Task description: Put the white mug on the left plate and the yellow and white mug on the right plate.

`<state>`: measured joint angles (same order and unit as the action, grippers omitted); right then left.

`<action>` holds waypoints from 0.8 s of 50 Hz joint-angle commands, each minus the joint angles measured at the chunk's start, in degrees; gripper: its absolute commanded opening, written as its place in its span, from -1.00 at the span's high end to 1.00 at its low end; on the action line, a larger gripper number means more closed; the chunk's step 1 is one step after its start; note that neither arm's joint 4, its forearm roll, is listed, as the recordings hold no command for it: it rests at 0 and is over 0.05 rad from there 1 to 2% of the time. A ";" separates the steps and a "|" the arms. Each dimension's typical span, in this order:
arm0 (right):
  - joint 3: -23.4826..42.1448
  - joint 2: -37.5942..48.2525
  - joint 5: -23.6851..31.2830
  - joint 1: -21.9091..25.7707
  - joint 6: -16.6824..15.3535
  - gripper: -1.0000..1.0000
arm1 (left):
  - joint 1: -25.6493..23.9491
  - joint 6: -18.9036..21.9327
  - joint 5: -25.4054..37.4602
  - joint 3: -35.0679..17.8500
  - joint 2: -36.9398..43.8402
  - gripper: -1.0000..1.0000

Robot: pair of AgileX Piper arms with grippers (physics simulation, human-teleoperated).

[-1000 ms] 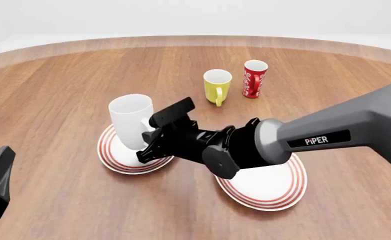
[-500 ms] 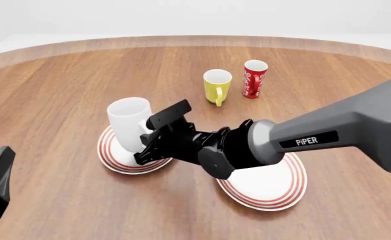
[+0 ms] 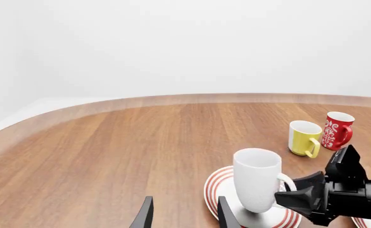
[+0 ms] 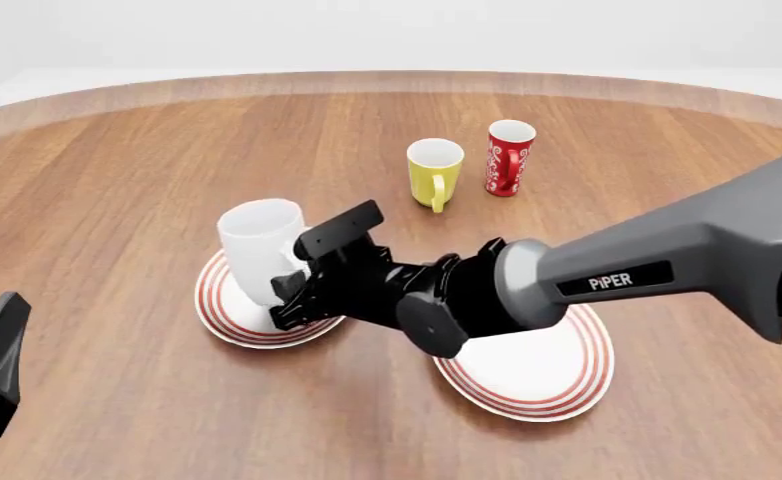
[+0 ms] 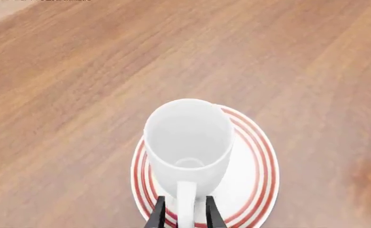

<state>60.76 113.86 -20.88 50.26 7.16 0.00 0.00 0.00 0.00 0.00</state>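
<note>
Behind the white mug [image 4: 260,250] in the right gripper's [image 4: 288,297] clenched fingers, 2 cups [image 4: 434,172] close together

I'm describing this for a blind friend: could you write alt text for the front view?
A black right gripper holds a white mug by its handle over the left plate, a red-ringed dish on a wooden table. Behind stand a yellow and white mug and a red cup; the right plate is partly under the arm.

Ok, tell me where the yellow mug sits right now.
In the front view the yellow mug stands on the bare table, far of centre, just left of the red cup and beyond both plates.
</note>
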 commanded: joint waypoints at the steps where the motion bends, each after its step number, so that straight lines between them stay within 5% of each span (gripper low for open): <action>1: 0.05 -0.13 0.28 -0.16 0.30 -1.00 | 0.00 0.00 0.00 0.00 0.00 -1.00; 18: -0.83 -2.21 0.83 -0.03 0.57 -1.00 | 0.00 0.00 0.00 0.00 0.00 -1.00; 40: -5.48 -14.96 3.96 -1.07 -1.25 -1.00 | 0.00 0.00 0.00 0.00 0.00 -1.00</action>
<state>57.18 104.06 -18.10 49.79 6.59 0.00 0.00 0.00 0.00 0.00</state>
